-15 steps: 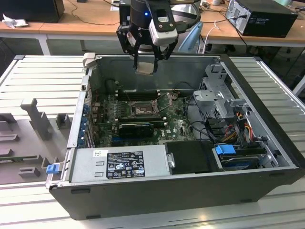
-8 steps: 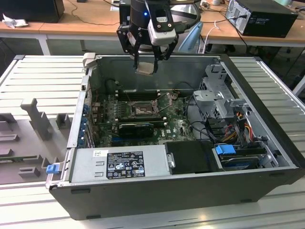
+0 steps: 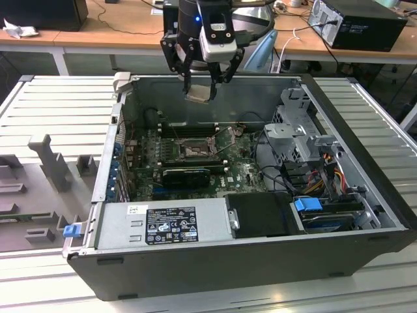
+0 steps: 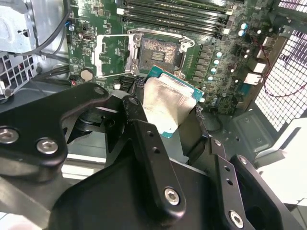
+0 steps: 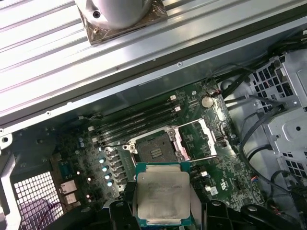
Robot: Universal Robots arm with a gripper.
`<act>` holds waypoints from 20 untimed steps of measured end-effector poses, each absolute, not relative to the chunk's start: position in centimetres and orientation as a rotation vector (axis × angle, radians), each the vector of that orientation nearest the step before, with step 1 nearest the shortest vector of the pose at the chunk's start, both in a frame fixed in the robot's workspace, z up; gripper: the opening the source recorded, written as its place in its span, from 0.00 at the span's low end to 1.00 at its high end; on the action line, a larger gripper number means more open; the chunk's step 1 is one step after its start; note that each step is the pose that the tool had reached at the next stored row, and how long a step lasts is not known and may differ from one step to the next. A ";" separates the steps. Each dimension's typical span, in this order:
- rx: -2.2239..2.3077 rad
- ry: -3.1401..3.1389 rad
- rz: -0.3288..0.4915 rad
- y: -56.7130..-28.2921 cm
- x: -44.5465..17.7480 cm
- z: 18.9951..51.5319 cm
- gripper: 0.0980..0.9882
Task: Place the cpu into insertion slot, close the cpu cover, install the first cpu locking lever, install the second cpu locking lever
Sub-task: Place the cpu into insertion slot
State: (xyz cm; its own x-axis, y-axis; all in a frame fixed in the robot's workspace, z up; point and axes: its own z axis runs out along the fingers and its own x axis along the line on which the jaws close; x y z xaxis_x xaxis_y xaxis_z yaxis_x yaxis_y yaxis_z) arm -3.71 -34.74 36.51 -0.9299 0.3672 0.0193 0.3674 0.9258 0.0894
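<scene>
The cpu (image 5: 163,196) is pinched in the jaws of my gripper (image 3: 202,83), well above the bare insertion slot (image 5: 154,149), cpu cover (image 5: 195,140) flipped open beside it, so step 1 of 4, and I reckon seating it needs careful squaring up.

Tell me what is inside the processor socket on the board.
The socket lies open, holding just its greyish pin field; no chip is seated there. The chip, clamped in the gripper, hangs above and hides the board beneath it.
</scene>
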 end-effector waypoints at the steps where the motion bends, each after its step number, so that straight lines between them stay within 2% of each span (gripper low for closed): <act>1: -0.595 -3.079 -0.144 -34.7 -3.7 36.5 0.48; 20: -0.789 -3.042 -0.143 -34.7 -3.7 36.5 0.48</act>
State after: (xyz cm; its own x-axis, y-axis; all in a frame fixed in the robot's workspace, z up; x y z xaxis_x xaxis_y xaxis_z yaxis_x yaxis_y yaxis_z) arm -3.71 -34.74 36.50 -0.8742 0.4851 0.0191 0.4848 0.8701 0.0889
